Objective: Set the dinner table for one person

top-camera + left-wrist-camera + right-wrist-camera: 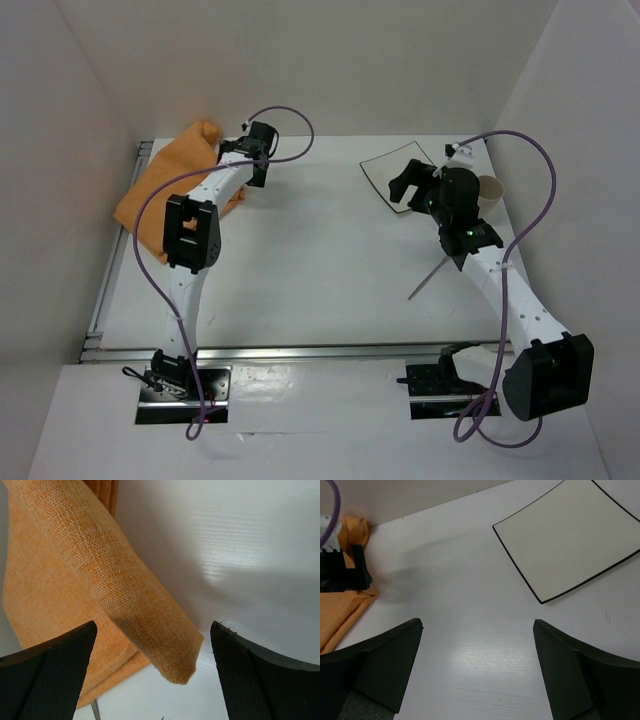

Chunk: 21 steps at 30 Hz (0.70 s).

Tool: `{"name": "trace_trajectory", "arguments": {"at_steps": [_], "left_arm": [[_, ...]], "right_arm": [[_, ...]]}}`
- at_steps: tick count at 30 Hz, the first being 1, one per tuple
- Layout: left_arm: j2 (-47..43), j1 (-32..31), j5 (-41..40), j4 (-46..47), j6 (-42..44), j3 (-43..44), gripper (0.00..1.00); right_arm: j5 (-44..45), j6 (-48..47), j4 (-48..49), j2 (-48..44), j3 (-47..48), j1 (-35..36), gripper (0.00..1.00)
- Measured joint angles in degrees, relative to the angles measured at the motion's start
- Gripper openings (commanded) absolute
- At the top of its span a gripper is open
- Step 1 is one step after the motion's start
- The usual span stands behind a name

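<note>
The white dinner table (310, 250) carries a crumpled orange cloth placemat (165, 190) at its far left. My left gripper (245, 160) is open at the placemat's right edge. In the left wrist view a folded corner of the placemat (125, 590) hangs between the spread fingers (250, 675) without touching them. A square cream plate with a black rim (385, 168) lies at the far right. My right gripper (405, 184) is open and empty high over the table. The right wrist view shows the plate (570, 540) ahead to the right.
A tan cup (490, 192) stands by the right wall behind the right arm. A thin utensil (428, 277) lies on the table under the right forearm. White walls close in the left, back and right. A metal rail runs along the table's left and near edges.
</note>
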State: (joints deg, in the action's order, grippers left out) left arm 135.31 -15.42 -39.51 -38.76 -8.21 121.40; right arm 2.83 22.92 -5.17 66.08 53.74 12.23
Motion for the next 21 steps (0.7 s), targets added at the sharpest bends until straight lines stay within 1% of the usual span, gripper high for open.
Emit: {"name": "trace_trajectory", "arguments": {"at_steps": [2, 3, 4, 5, 6, 8, 9, 11, 17, 21], "left_arm": [[0.55, 0.83, 0.81, -0.13, -1.31, 0.00, 1.00], [0.70, 1.31, 1.33, -0.20, -1.51, -0.04, 0.97], [0.79, 1.84, 2.27, -0.15, -1.68, -0.42, 0.92], [0.79, 2.40, 3.23, -0.22, -1.86, -0.85, 0.83], [0.79, 2.95, 4.24, -0.15, -1.88, -1.18, 0.61], [0.79, 3.93, 7.08, -0.11, -1.49, -1.90, 0.43], [0.79, 4.42, 8.44, -0.17, -1.18, -2.08, 0.32], [0.79, 5.09, 10.71, -0.17, -0.68, -1.99, 0.00], [-0.98, 5.44, 12.35, -1.38, 2.64, -1.07, 0.00], [-7.98, 5.55, 12.48, -1.99, 6.78, -3.02, 0.00]], "right_arm": [[-0.07, 0.15, -0.07, -0.81, 0.00, 0.02, 1.00], [-0.07, 0.17, -0.11, -1.16, 0.00, 0.00, 1.00], [-0.11, 0.17, -0.13, -1.51, 0.00, 0.02, 1.00], [-0.11, 0.20, -0.13, -1.88, 0.00, 0.00, 1.00], [-0.22, 0.20, -0.13, -2.21, 0.00, 0.02, 1.00], [-0.48, 0.20, -0.11, -2.78, 0.00, 0.00, 1.00], [-0.70, 0.20, -0.09, -2.86, 0.00, 0.02, 1.00], [-1.18, 0.20, -0.13, -2.89, 0.00, 0.02, 1.00], [-3.32, 0.17, -0.50, -2.84, 0.15, 0.02, 1.00], [-5.35, 0.17, -0.42, -2.91, 0.13, 0.02, 1.00]]}}
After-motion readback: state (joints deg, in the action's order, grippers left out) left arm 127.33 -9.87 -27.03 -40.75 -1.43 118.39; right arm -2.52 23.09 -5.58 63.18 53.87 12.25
